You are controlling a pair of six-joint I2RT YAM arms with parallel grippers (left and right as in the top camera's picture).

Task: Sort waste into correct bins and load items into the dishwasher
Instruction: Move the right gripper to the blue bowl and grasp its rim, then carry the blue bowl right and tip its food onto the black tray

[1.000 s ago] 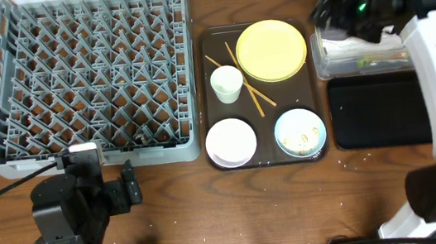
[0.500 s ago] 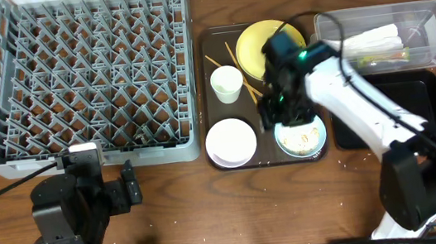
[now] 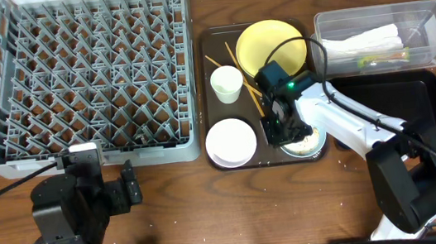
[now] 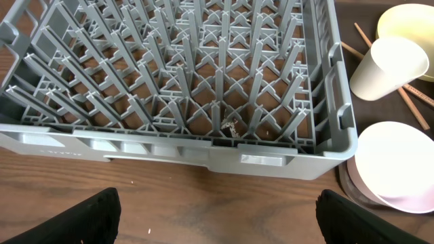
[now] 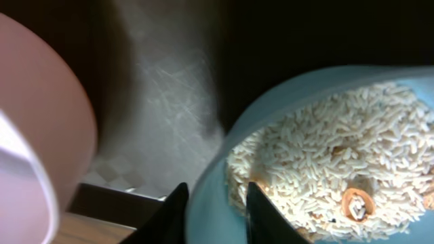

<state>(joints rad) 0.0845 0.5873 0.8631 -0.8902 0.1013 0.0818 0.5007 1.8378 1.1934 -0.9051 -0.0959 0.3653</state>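
My right gripper (image 3: 282, 127) (image 5: 215, 198) is closing on the near-left rim of the light-blue bowl (image 3: 312, 144) (image 5: 291, 85), one finger outside and one inside. The bowl holds whitish rice scraps (image 5: 332, 156). Beside it on the brown tray (image 3: 204, 74) are the white bowl (image 3: 231, 142) (image 4: 397, 166), white cup (image 3: 227, 83) (image 4: 390, 68), yellow plate (image 3: 275, 42) and chopsticks (image 3: 233, 58). The grey rack (image 3: 87, 71) (image 4: 203, 81) stands empty at the left. My left gripper (image 3: 131, 191) (image 4: 217, 220) hangs open over bare table in front of it.
The clear tub (image 3: 430, 17) at the back right holds a white napkin (image 3: 366, 39) and a green-and-yellow wrapper (image 3: 383, 57). The black tray (image 3: 391, 109) lies just in front of it, right of the brown tray.
My right arm swung from the clear tub over to the brown tray, came down at the light-blue bowl, and its jaws began closing onto the rim. The left arm stayed still.
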